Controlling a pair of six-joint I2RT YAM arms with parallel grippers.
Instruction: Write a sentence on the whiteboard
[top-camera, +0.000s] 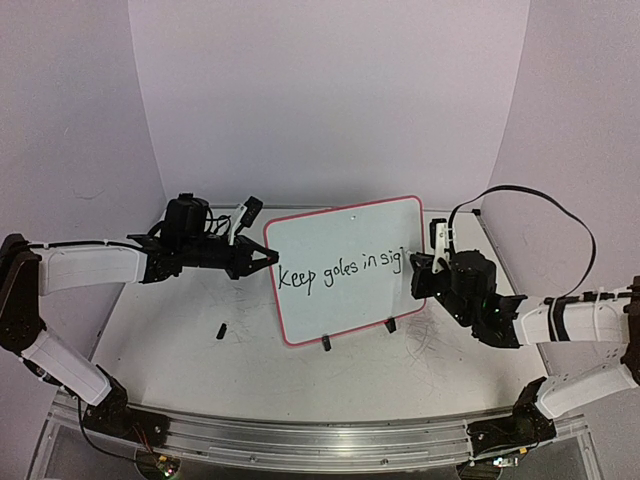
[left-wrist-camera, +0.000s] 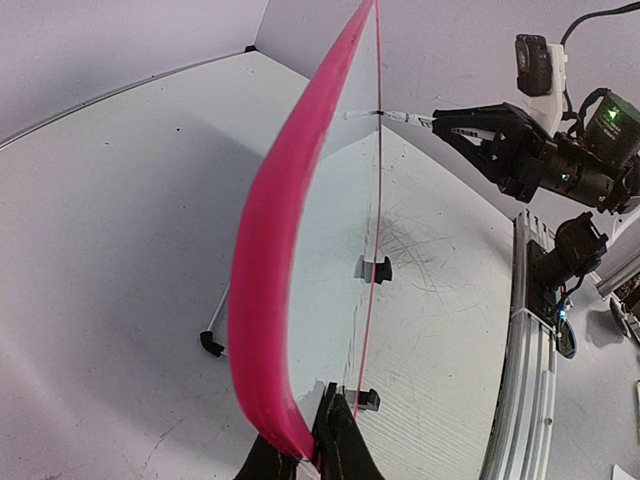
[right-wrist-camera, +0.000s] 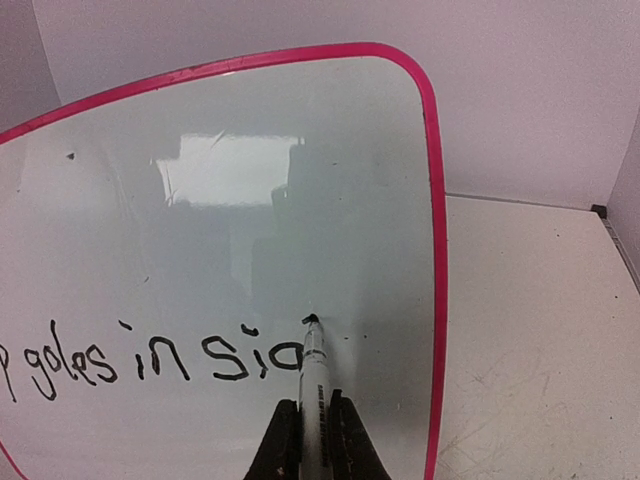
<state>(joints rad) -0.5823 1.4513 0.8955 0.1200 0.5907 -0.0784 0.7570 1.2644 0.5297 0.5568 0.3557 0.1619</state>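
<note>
The whiteboard (top-camera: 350, 265) stands upright on two black clip feet, pink-bordered. Black handwriting on it, the sentence (top-camera: 335, 270), reads "Keep goles in sig"; in the right wrist view the sentence (right-wrist-camera: 130, 360) shows "goles in sig". My right gripper (right-wrist-camera: 315, 440) is shut on a white marker (right-wrist-camera: 315, 385) whose black tip touches the whiteboard (right-wrist-camera: 250, 180) just right of the last letter. My right gripper (top-camera: 432, 268) is at the board's right edge. My left gripper (left-wrist-camera: 305, 455) is shut on the whiteboard's (left-wrist-camera: 275, 300) left pink edge; my left gripper (top-camera: 262, 258) holds it steady.
A small black cap-like piece (top-camera: 220, 329) lies on the table left of the board. A black clip foot (left-wrist-camera: 212, 343) with a white stalk sits behind the board. The metal rail (top-camera: 300, 435) runs along the near edge. Pale walls enclose the back and sides.
</note>
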